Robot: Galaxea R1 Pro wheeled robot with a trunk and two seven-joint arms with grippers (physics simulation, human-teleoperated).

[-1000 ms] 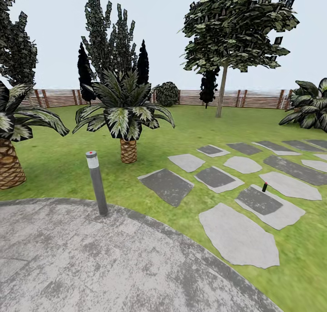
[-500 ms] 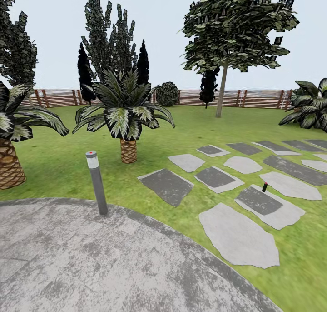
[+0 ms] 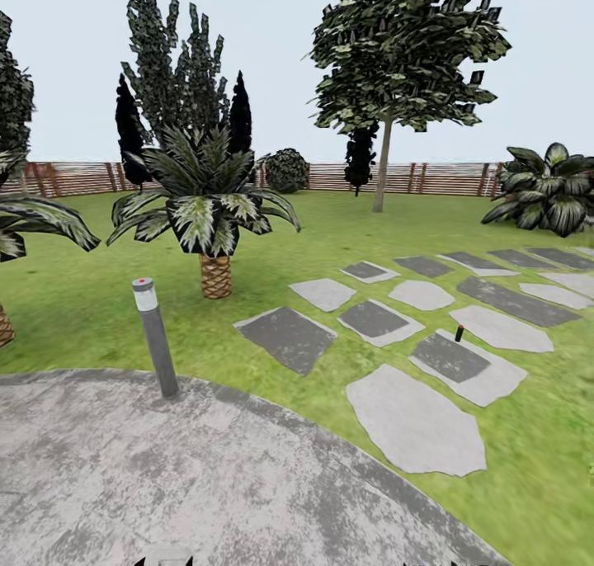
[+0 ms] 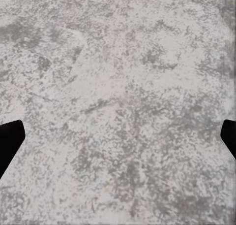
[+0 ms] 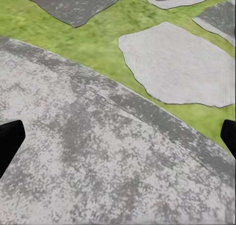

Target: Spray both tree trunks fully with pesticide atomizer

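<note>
The pesticide atomizer (image 3: 459,333), a small dark bottle with a red tip, stands on a grey stepping stone (image 3: 478,372) in the grass at the right of the head view, far ahead of both arms. One tree (image 3: 382,166) with a straight bare pale trunk and a dark leafy crown rises at the back near the fence. My left gripper (image 4: 118,141) hangs open over the grey paved patch, nothing between its fingers. My right gripper (image 5: 118,141) is open over the patch's curved edge, with grass and a pale stone beyond.
A grey bollard lamp (image 3: 154,339) with a red top stands at the paving's edge (image 3: 272,409). A short palm (image 3: 213,219) grows behind it, another at the far left. Several stepping stones (image 3: 285,337) cross the lawn. A slatted brown fence (image 3: 445,178) rings the back.
The whole head view has shifted: everything sits further left, so the camera has moved. No object has moved on its own.
</note>
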